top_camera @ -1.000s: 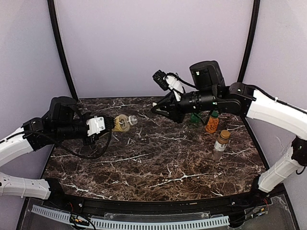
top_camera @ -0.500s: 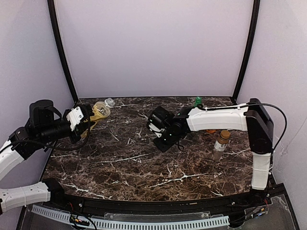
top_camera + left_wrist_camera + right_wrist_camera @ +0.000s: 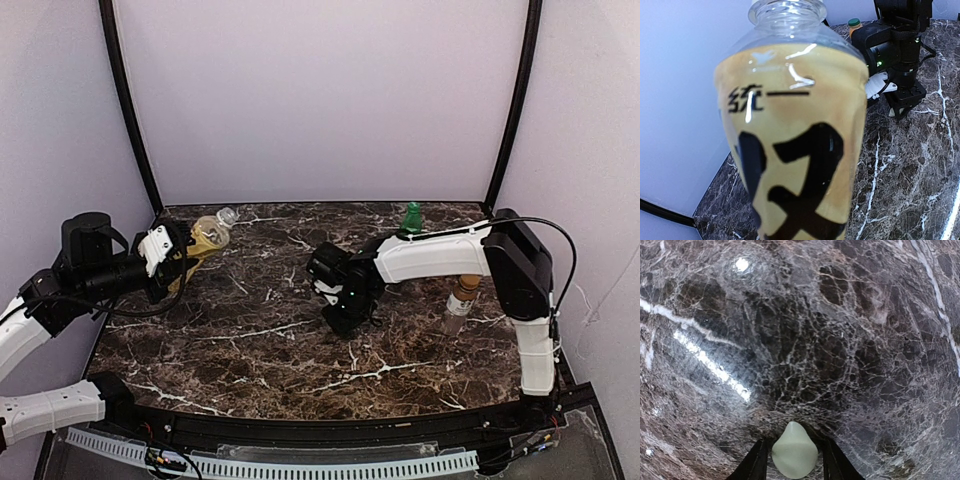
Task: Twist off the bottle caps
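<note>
My left gripper (image 3: 185, 250) is shut on the tall clear bottle with a yellow label (image 3: 208, 232), held tilted near the back-left corner. Its neck (image 3: 785, 12) is bare, without a cap. The bottle fills the left wrist view and hides the fingers. My right gripper (image 3: 340, 318) points down at the marble table (image 3: 250, 350), just above it. A pale cap (image 3: 794, 457) lies between its dark fingers (image 3: 756, 462), with a gap on each side. The green bottle (image 3: 411, 216) shows behind the right arm. The slim clear bottle with a brown cap (image 3: 460, 300) stands at right.
The right arm (image 3: 440, 255) stretches across the right half of the table and hides what stands behind it. An orange bottle with a green cap (image 3: 855, 27) peeks out behind that arm in the left wrist view. Black frame posts stand at the back corners.
The right arm swung down from mid-air to the table's middle, and its jaws have parted round the cap. The left arm drew the yellow bottle back toward the left corner.
</note>
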You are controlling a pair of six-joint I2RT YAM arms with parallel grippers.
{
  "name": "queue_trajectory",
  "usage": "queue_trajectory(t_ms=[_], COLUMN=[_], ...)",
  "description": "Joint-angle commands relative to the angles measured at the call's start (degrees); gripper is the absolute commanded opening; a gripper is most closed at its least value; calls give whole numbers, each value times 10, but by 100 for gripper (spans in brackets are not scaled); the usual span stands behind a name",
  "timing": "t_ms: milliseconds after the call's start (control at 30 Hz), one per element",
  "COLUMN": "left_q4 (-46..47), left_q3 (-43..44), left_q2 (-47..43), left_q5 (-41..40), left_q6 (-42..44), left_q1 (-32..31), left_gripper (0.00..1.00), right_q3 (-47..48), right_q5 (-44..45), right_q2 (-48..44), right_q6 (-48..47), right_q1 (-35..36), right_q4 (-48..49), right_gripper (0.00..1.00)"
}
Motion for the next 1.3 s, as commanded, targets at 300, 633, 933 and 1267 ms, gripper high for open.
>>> queue_trajectory(t_ms=[300,633,933,1267], left_q4=[13,-18,10,16], left_q3=[2,41,69,71], left_q2=[6,17,37,43], left_q5=[8,182,298,312], left_q6=[-2,-81,-133,-136], left_q1=[3,4,4,4], left_gripper=[12,12,13,15], right_q3=[62,-16,-90,24], right_q5=[-24,-264,-387,-423], right_q2=[-25,-281,-331,-215], right_q6=[-25,-219,-197,-152], right_q1=[-4,-3,33,59], right_q4=[-16,285,658,660], right_gripper=[65,77,80,70])
